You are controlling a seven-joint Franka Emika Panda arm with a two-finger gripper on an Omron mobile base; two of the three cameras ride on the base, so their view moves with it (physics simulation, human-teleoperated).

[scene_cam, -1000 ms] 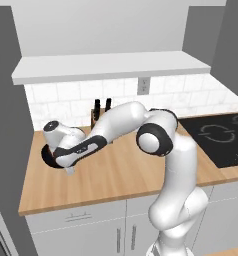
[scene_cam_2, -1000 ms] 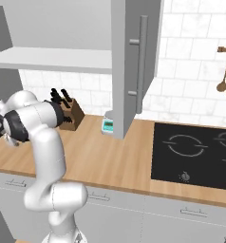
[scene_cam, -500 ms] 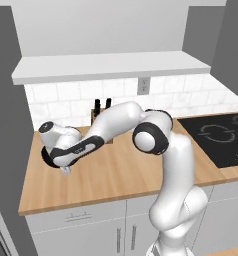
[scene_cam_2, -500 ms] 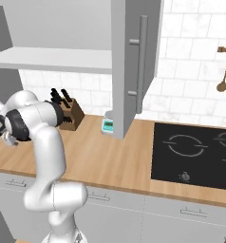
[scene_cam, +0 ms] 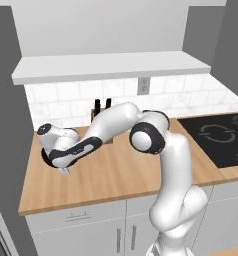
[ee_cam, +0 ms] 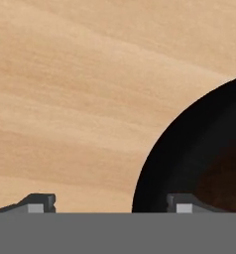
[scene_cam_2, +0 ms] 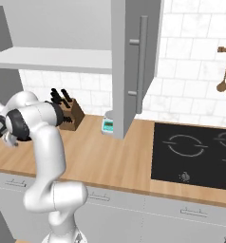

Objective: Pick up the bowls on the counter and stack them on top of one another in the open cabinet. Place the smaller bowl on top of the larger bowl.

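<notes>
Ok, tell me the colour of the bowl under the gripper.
Glossy black; the larger bowl shows best in the hand view.

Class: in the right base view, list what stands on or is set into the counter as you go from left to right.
Knife block → small teal-faced device → black cooktop.

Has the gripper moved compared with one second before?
Yes. In the left base view the gripper has moved left and lower, away from the knife block, toward the counter.
</notes>
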